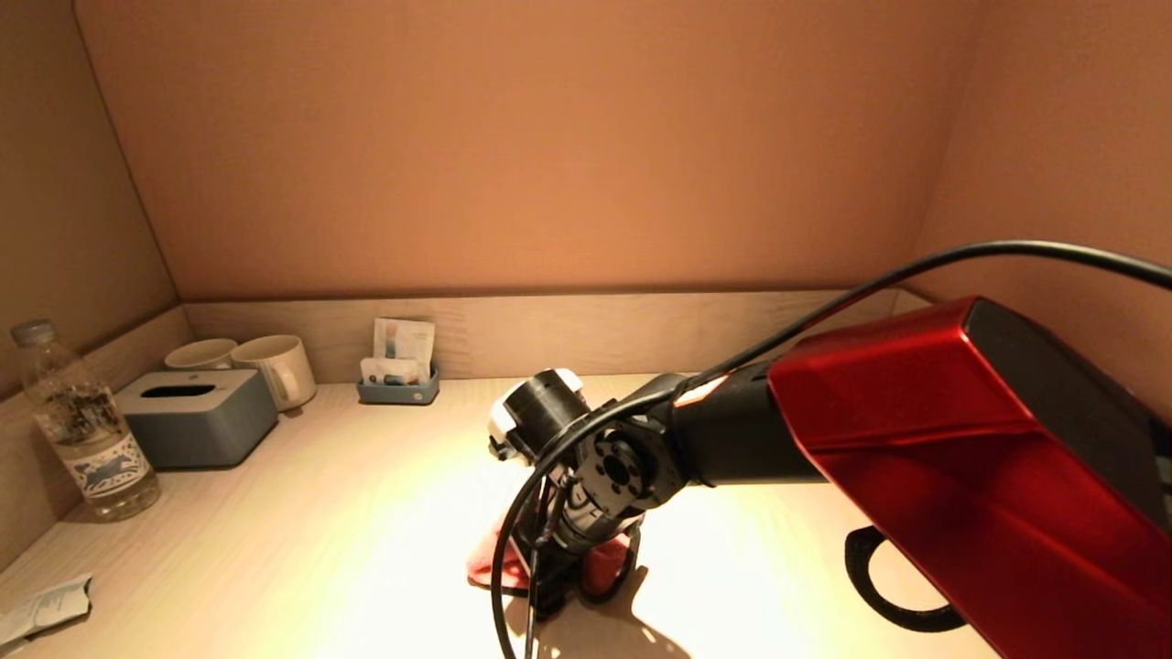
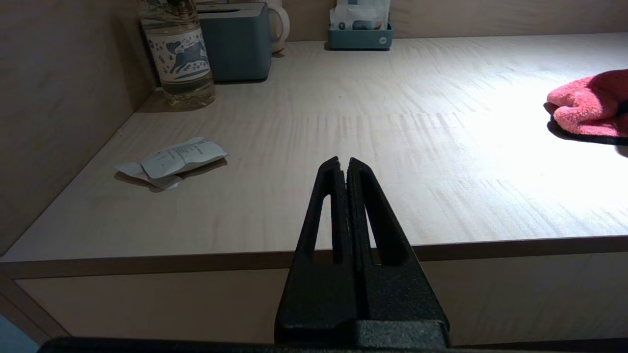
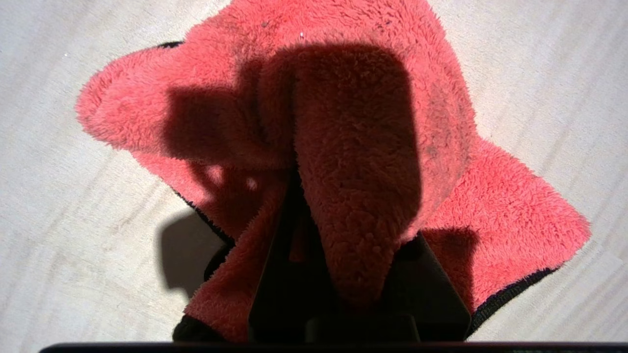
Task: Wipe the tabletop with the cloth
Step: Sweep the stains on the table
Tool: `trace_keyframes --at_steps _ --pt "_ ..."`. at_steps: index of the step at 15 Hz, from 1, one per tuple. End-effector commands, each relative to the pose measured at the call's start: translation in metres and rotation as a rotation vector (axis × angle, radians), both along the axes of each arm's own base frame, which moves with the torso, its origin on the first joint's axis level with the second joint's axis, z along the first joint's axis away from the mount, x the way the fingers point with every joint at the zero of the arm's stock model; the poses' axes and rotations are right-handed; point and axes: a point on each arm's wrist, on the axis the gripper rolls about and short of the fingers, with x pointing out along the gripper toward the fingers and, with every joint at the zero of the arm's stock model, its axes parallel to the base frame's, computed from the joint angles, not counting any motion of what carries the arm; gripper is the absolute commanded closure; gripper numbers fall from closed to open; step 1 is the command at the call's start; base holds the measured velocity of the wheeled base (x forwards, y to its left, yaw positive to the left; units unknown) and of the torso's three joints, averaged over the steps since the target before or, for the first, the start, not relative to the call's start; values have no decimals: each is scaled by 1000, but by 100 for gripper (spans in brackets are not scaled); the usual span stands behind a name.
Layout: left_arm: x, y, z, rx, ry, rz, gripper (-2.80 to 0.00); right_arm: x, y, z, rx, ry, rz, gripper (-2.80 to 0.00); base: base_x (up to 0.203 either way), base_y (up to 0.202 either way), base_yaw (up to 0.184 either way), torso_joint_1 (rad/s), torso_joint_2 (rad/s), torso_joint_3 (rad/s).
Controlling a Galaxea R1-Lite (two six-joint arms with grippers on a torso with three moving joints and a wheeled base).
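Head view shows my right arm reaching down to the middle of the tabletop [image 1: 302, 513], near its front edge, where my right gripper [image 1: 558, 586] stands on the pink cloth [image 1: 485, 566]. From the right wrist view I see my jaws closed on a raised fold of that cloth [image 3: 353, 162], the fleece bunched up between them and draped over one side, while the rest spreads flat on the wood around them. So I judge the grasp is made and the wiping itself is the step in hand, with most of the surface apparently still to cover.

My left gripper [image 2: 343, 169] hangs parked just off the front edge of the table, its fingers pressed together with nothing between them.

As for the cloth's lie: it is crumpled, not a neat rectangle, so its long axis is only rough. In the right wrist view its widest spread runs on a diagonal from one rounded lobe to a black-hemmed corner [image 3: 564, 230], crossing the line of my jaws. Seen from the left wrist view, a lobe [image 2: 588, 105] points toward the table's left half.

Next I need downward pressure kept steady and a broad sideways sweep, dragging the flat part along. I should steer short of the bottle [image 1: 82, 430], tissue box [image 1: 197, 416] and crumpled paper [image 1: 46, 606] on the left
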Motion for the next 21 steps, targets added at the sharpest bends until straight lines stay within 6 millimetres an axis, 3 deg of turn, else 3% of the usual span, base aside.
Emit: trace_keyframes --at_steps 1,3,5,7,9,13,16,21 --pt "0 0 0 -1 2 0 0 0 -5 0 -8 7 -8 0 0 0 0 0 0 0" --pt "0 0 0 -1 4 0 0 -10 -20 2 -30 30 -19 0 0 0 0 0 0 0" --pt "0 0 0 -1 1 0 0 -17 -22 4 -31 34 -9 0 0 0 0 0 0 0" --pt "0 0 0 -1 4 0 0 -46 -28 7 -52 60 34 0 0 0 0 0 0 0" --pt "0 0 0 -1 1 -2 0 -67 -21 10 -53 63 90 0 0 0 0 0 0 0" --pt "0 0 0 -1 4 0 0 -88 0 9 -53 57 173 0 0 0 0 0 0 0" --pt "0 0 0 -1 2 0 0 -87 12 8 -46 47 194 0 0 0 0 0 0 0" --pt "0 0 0 -1 4 0 0 -68 37 -3 -37 30 191 0 0 0 0 0 0 0"
